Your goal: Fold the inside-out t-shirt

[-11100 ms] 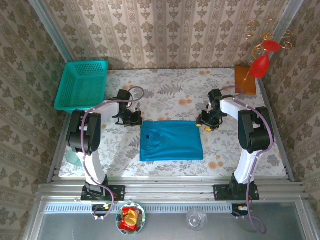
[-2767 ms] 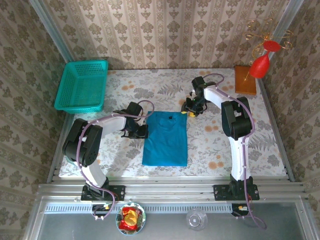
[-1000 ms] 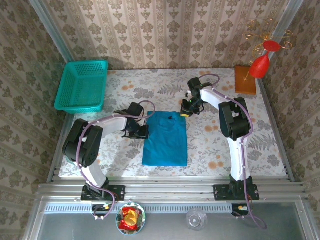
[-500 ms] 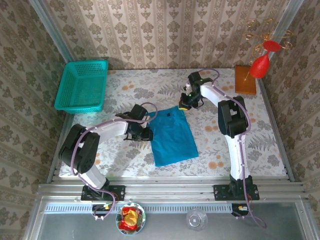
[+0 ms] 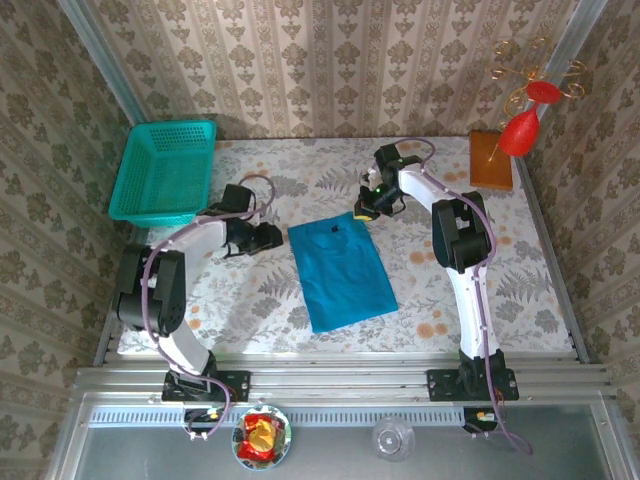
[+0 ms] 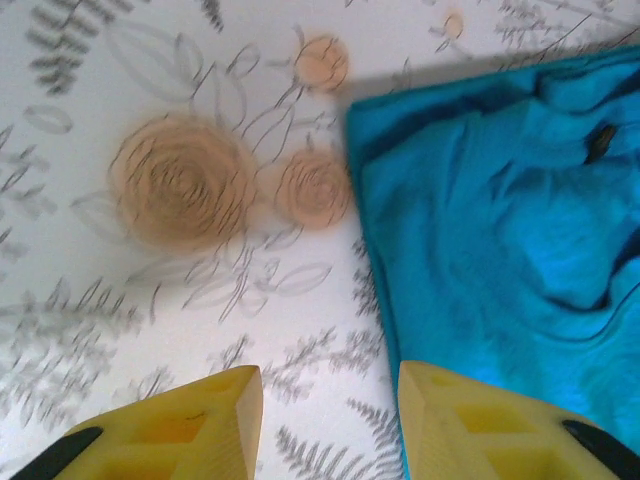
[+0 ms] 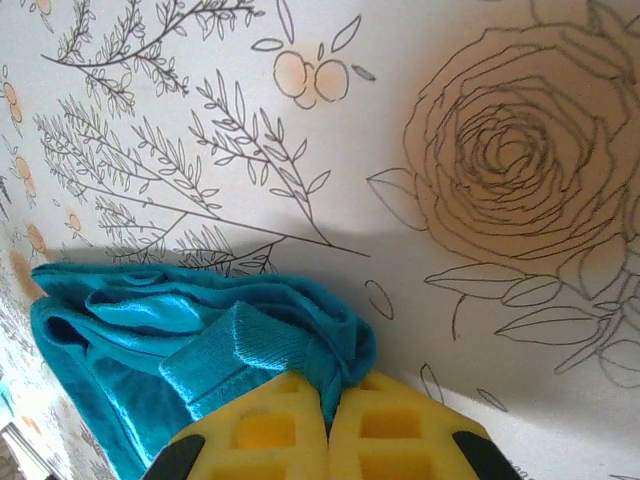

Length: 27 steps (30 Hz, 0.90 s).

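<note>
— What's the right gripper got hold of?

— Its jaws are pinched tight on a bunched corner of the inside-out t-shirt, the far-right one. Seen from overhead, the cloth runs away from that claw toward six or seven o'clock.

— And the left gripper?

— Parted partway, with nothing between the fingers but flowered table. The shirt's edge lies just beside it at three o'clock, not touching.

— How does the shirt lie?

— It's a long folded panel mid-table, skewed, its long axis roughly eleven to five o'clock. I'd say the next move turns on that. The right arm has the cloth, so the left must reach in at three o'clock.

— Any writing?

— Just a small dark tag near the collar end, too small to read.
</note>
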Each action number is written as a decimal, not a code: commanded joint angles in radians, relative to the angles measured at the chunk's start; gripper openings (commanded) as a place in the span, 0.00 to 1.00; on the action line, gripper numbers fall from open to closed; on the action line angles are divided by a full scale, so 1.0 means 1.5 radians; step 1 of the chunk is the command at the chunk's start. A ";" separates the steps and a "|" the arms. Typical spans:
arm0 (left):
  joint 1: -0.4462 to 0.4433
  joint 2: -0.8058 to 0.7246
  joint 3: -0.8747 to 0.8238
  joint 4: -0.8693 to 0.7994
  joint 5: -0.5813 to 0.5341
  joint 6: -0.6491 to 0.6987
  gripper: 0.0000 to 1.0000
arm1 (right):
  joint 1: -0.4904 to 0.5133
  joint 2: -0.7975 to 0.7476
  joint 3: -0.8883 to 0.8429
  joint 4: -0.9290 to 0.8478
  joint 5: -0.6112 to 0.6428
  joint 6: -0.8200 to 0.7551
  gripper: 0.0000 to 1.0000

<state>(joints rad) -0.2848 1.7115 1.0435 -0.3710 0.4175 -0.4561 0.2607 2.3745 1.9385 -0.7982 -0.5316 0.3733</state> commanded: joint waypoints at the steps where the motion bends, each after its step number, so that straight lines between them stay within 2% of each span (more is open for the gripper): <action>1: 0.005 0.048 0.030 0.042 0.090 -0.002 0.41 | 0.011 0.011 0.018 -0.041 -0.015 -0.015 0.00; 10: 0.001 0.131 0.058 0.122 0.170 -0.043 0.36 | 0.016 -0.006 -0.003 -0.042 -0.013 -0.017 0.00; 14: -0.005 0.131 0.066 0.094 0.112 -0.024 0.38 | 0.017 -0.012 -0.005 -0.046 -0.009 -0.020 0.00; 21: -0.040 0.144 0.147 0.000 -0.055 0.136 0.42 | 0.017 -0.018 -0.014 -0.051 -0.004 -0.026 0.00; 24: -0.034 0.167 0.179 -0.019 -0.065 0.168 0.46 | 0.017 -0.019 -0.019 -0.052 -0.003 -0.028 0.00; 27: -0.022 0.197 0.210 -0.033 -0.024 0.177 0.49 | 0.018 -0.023 -0.023 -0.052 0.000 -0.028 0.00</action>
<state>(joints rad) -0.3389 1.9583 1.3251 -0.3466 0.3836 -0.2714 0.2779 2.3741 1.9259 -0.8196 -0.5312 0.3492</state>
